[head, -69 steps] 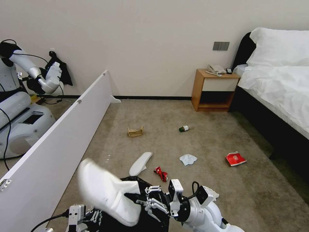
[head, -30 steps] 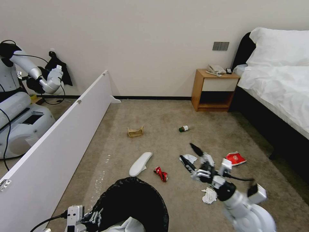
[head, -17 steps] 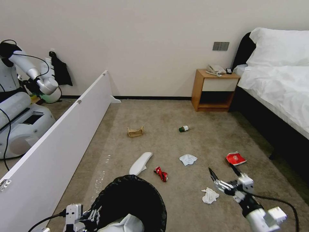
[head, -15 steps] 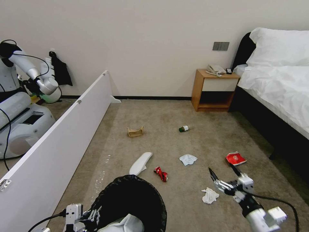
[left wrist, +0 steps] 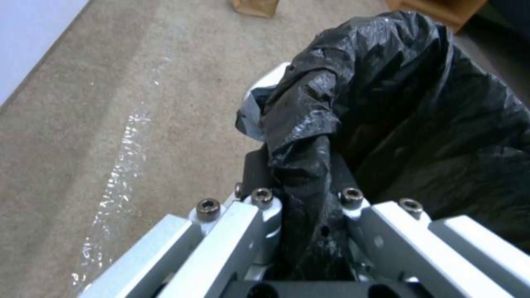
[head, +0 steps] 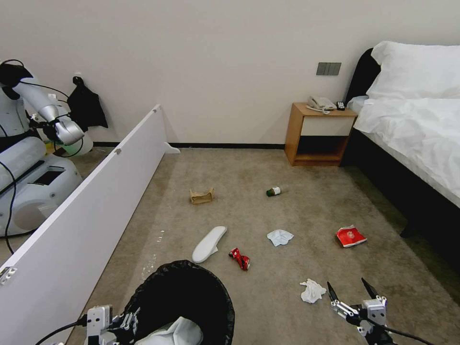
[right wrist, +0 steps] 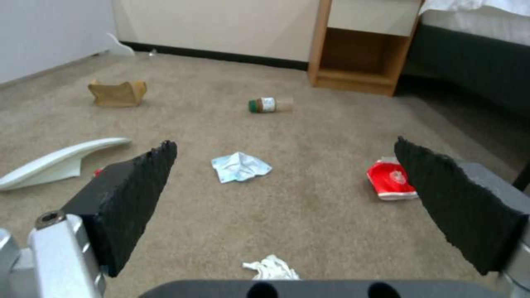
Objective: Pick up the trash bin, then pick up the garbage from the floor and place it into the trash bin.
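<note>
Bin: trash bin, black-lined, rim pinched by the left claw clamped on the bag edge; a white slipper lies inside.
Right claw: low over the carpet, jaws spread wide, holding nothing.
Slipper on floor: ahead and to its left.
Red packet: ahead, slightly right.
Tissues: a crumpled white tissue just left of it; another tissue farther ahead.
Can: red, beside the floor slipper.
</note>
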